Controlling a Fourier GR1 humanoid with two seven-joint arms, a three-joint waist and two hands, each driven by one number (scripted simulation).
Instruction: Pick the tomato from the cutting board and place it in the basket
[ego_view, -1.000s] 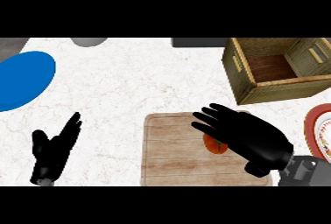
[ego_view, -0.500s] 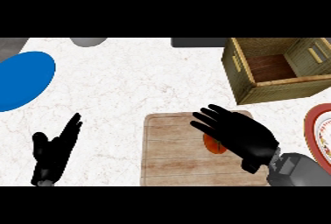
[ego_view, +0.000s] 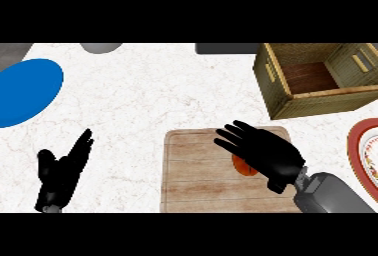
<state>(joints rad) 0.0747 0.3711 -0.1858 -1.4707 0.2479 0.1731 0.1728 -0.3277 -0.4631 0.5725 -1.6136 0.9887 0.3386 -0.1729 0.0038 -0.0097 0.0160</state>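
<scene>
1. Since a second ago the right hand (ego_view: 262, 152) has moved a little to the left over the cutting board (ego_view: 199, 180), while the left hand (ego_view: 63, 172), the board and the basket (ego_view: 314, 102) lie where they were.
2. The right hand hangs over the tomato (ego_view: 244, 166) with its fingers spread wide and holding nothing; only a red sliver of the tomato shows under the palm, on the right half of the board.
3. Most of the tomato is hidden, so whether the palm touches it I cannot tell. A closing aimed off its middle could pinch one side and squirt it out across the wood.
4. A round tomato rolls easily. If the fingers nudge it before the thumb comes round, it may run off the board's right edge toward the red-rimmed plate (ego_view: 363, 150).
5. The basket stands up and to the right, just beyond the board's far edge, with tall walls. A carry kept too low could knock the tomato or the hand against the near wall.
6. The left hand rests open on the counter (ego_view: 148, 95) at the lower left, fingers up, below the blue plate (ego_view: 26, 92), clear of the path.
</scene>
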